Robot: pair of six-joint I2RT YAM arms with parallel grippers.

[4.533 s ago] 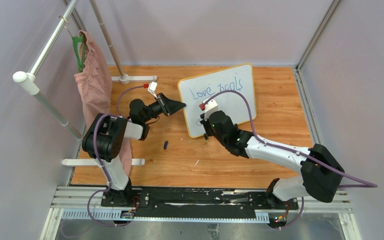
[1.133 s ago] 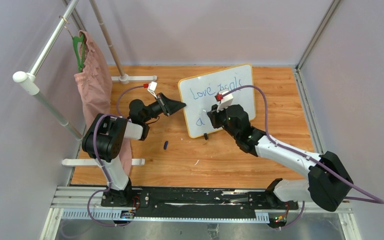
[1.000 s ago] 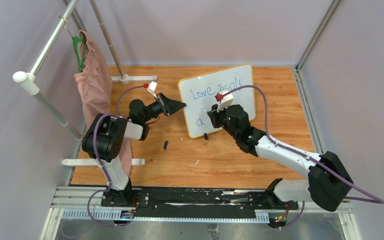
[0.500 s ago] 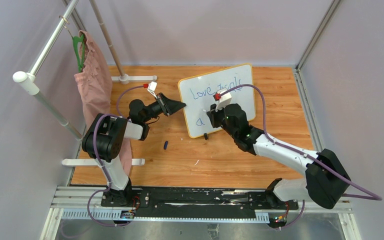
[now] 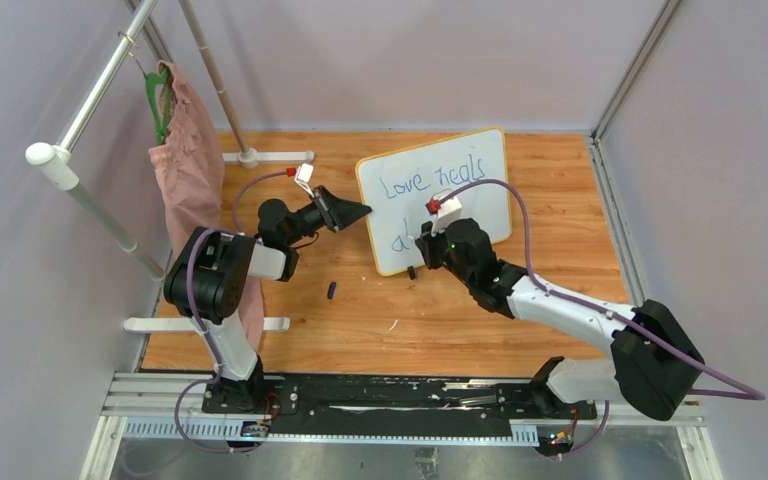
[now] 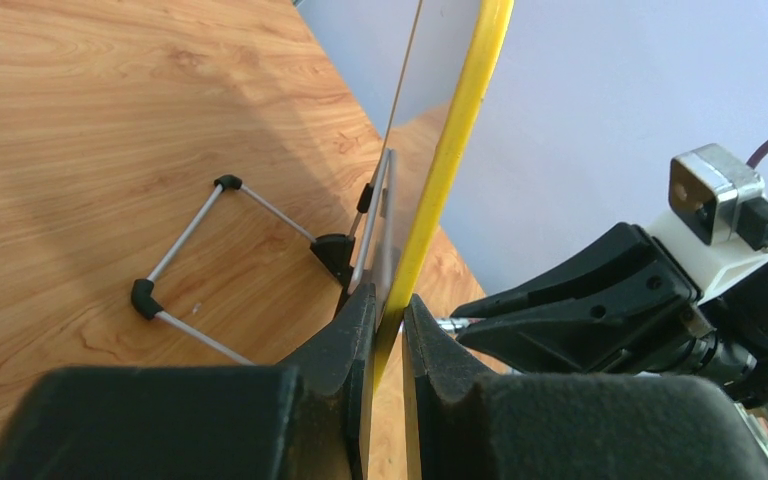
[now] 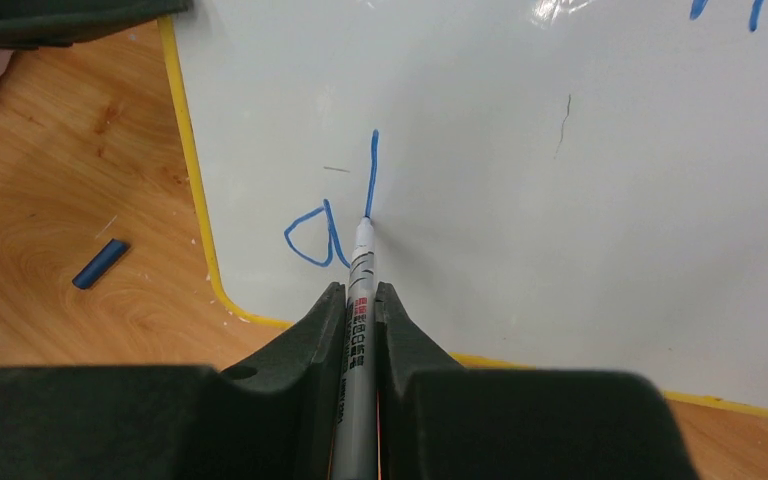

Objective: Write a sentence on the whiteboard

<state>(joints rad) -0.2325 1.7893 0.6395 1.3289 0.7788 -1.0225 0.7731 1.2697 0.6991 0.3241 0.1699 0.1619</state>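
Observation:
The whiteboard [image 5: 480, 200] stands tilted at the back middle, with a yellow rim [image 6: 450, 160]. Blue writing [image 5: 430, 175] reads "Love heals" on the first line. Below it are an "a" and one upright stroke [image 7: 370, 175]. My left gripper [image 5: 364, 211] is shut on the board's left edge, as the left wrist view [image 6: 388, 310] shows. My right gripper [image 5: 422, 238] is shut on a grey marker [image 7: 360, 300]. The marker's tip touches the board at the foot of the stroke.
The marker's blue cap [image 5: 331, 290] lies on the wooden table left of the board; it also shows in the right wrist view [image 7: 100, 263]. A pink cloth [image 5: 188, 160] hangs on a white rail at the left. The board's wire stand [image 6: 220, 260] sits behind it.
The right gripper has moved down the board with the marker and drawn a blue upright stroke right of the "a". The left gripper has not moved.

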